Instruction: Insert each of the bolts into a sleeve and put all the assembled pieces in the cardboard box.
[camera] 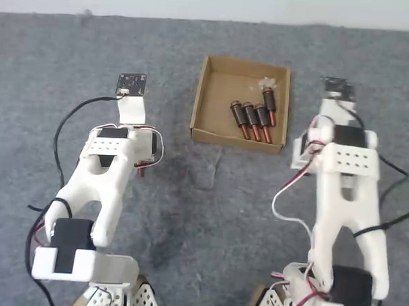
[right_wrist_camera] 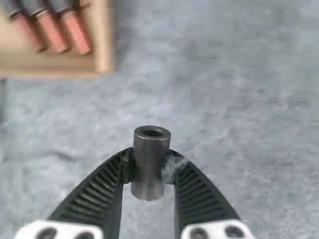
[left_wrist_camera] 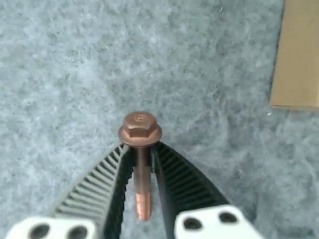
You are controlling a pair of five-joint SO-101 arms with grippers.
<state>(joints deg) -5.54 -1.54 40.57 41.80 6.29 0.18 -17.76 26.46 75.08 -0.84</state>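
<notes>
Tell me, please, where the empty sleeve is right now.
In the right wrist view, the empty sleeve is clamped in the right tool over the grey carpet, a little off the cardboard box corner.

The copper-coloured hex-head bolt (left_wrist_camera: 140,130) has a paler, brighter threaded tip. The short cylindrical metal sleeve (right_wrist_camera: 151,154) is dark charcoal. The felt-covered desk (camera: 210,193) is mottled grey. The left gripper (left_wrist_camera: 141,149) and right gripper (right_wrist_camera: 151,162) are alike: ribbed black on white plastic. In the plain tan cardboard box (camera: 198,99), the assembled pieces (camera: 254,119) are black with copper threads.
</notes>
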